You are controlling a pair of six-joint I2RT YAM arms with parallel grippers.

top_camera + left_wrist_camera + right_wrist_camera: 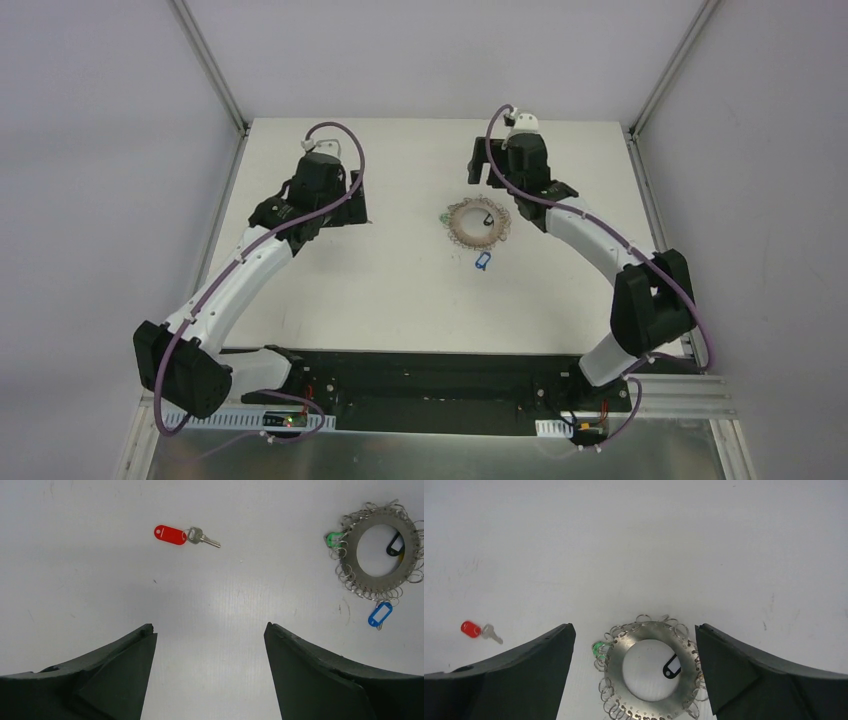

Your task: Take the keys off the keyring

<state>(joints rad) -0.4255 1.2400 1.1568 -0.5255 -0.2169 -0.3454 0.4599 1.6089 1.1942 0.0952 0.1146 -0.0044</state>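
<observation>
The keyring lies mid-table: a flat silvery ring fringed with small wire loops. In the right wrist view the keyring sits just below and between my open right gripper, apart from both fingers. A black tag lies in its hole and a green tag at its left edge. A blue-tagged key lies against the ring's near side. A red-tagged key lies loose on the table ahead of my open left gripper, which holds nothing. From there the keyring is far right.
The white table is bounded by grey walls with metal rails at the back corners. A black base plate carries both arms at the near edge. The left arm's wrist hides the red-tagged key from above.
</observation>
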